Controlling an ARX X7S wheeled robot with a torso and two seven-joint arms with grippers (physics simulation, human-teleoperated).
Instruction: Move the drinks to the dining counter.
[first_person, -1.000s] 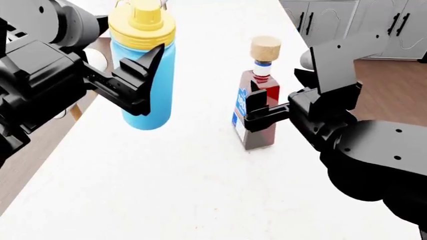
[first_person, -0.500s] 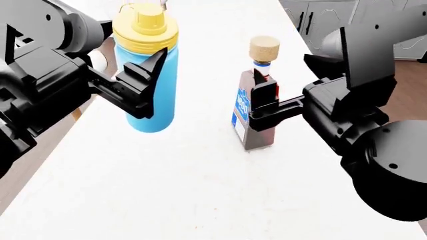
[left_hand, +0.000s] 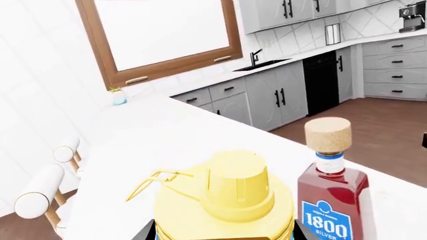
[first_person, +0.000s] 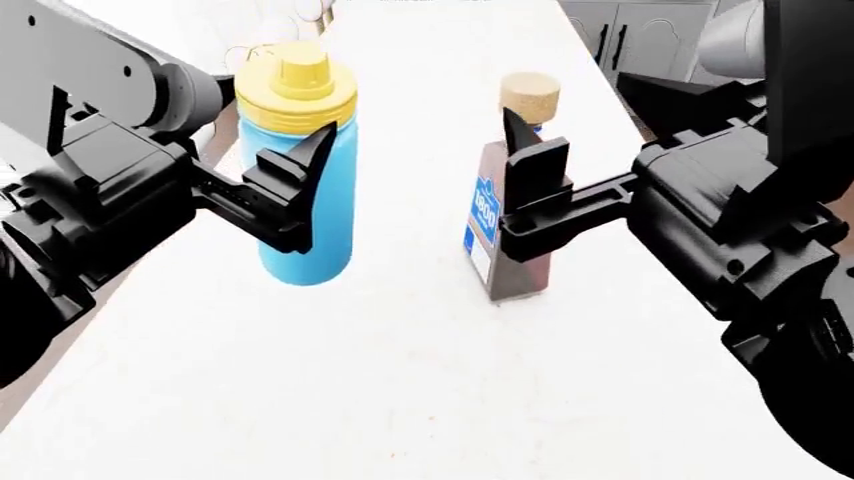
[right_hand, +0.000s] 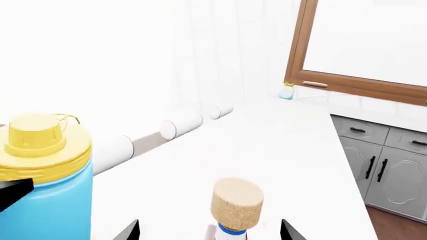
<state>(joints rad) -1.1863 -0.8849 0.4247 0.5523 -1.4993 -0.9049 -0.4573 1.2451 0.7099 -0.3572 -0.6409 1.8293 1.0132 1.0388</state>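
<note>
Bare dining counter (first_person: 400, 380) between flask (first_person: 310, 190) and liquor bottle (first_person: 514, 215).

Flask (left_hand: 223, 200) body cut off below; liquor bottle (right_hand: 237, 207) mostly out of frame.

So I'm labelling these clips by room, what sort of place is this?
Most likely a home kitchen: grey cabinets line the wall, a sink tap sits under a wood-framed window, and a long white counter holds two bottles.

matte black blocky arms, rounded joint housings, angular pointed black fingers (first_person: 310, 160), small screw dots
</note>
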